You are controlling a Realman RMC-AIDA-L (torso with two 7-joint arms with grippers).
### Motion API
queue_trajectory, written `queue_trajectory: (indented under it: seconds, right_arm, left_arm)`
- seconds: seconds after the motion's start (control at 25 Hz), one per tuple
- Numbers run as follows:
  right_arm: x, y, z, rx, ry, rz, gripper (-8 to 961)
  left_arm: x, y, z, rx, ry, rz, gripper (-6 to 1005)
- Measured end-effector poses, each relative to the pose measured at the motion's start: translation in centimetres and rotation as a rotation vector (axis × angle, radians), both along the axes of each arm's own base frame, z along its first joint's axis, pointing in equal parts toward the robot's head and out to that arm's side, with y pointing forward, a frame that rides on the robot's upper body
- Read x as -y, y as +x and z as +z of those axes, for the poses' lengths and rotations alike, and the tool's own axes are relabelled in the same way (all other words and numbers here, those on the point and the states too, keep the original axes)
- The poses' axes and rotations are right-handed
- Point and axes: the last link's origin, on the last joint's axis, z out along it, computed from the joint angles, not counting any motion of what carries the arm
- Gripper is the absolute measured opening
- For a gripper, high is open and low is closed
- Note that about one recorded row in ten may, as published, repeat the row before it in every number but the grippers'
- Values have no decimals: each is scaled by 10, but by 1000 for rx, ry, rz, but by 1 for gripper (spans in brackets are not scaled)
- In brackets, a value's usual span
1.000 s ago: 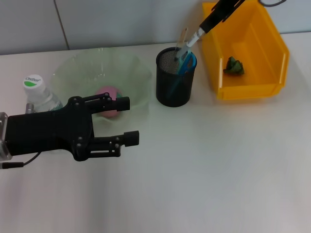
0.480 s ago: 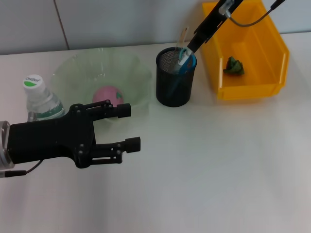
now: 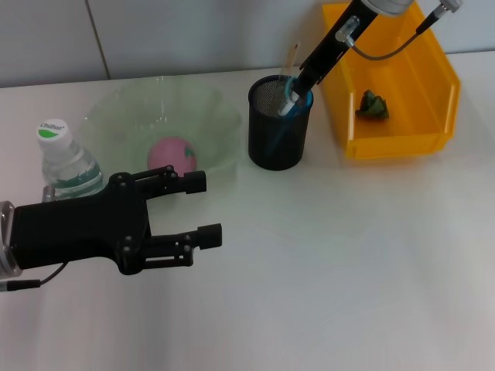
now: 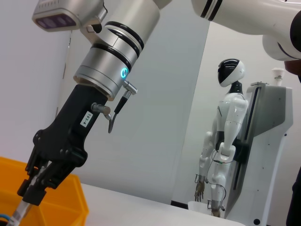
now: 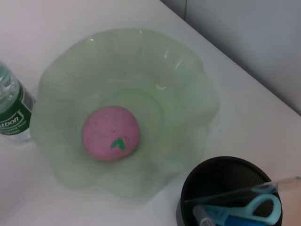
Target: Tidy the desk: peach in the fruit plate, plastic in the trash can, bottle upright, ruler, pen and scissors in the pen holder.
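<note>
The pink peach (image 3: pixel 172 152) lies in the green fruit plate (image 3: pixel 124 116), also seen as peach (image 5: pixel 111 133) in plate (image 5: pixel 188 94). The bottle (image 3: pixel 66 162) stands upright left of the plate. The black pen holder (image 3: pixel 278 139) holds the blue scissors (image 3: pixel 300 100) and clear ruler (image 3: pixel 291 58). My right gripper (image 3: pixel 300 81) reaches down over the holder's rim, shut on the pen (image 3: pixel 286 102), whose lower end is inside. Green crumpled plastic (image 3: pixel 373 104) lies in the yellow trash can (image 3: pixel 433 139). My left gripper (image 3: pixel 203 209) hovers open and empty in front of the plate.
The left wrist view shows the right arm's gripper (image 4: pixel 34 188) with the pen (image 4: pixel 19 211) over the yellow bin (image 4: pixel 70 202), and a white humanoid robot (image 4: pixel 225 141) in the background. White tabletop (image 3: pixel 348 255) stretches in front of the holder and bin.
The right gripper has lowered the pen into the pen holder. The left gripper has drifted slightly toward me, uncovering the peach.
</note>
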Motion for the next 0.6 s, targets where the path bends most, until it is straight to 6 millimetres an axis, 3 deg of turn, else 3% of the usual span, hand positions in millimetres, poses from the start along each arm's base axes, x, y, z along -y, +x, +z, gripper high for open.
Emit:
queue_trajectory:
  seconds: [0.24,0.44,0.6]
  right_arm:
    - [-1,1,3,-13,28,-21,175]
    - [-2,2,4,-14,39,-19,403]
    - [-3,0,6,-28,53,-10,475]
  left_arm:
    - [3,-1,-1,0,-6,4,804]
    - [5,-3,-1,5,-14,5,805]
    - [6,-2,-2,8,-17,6,805]
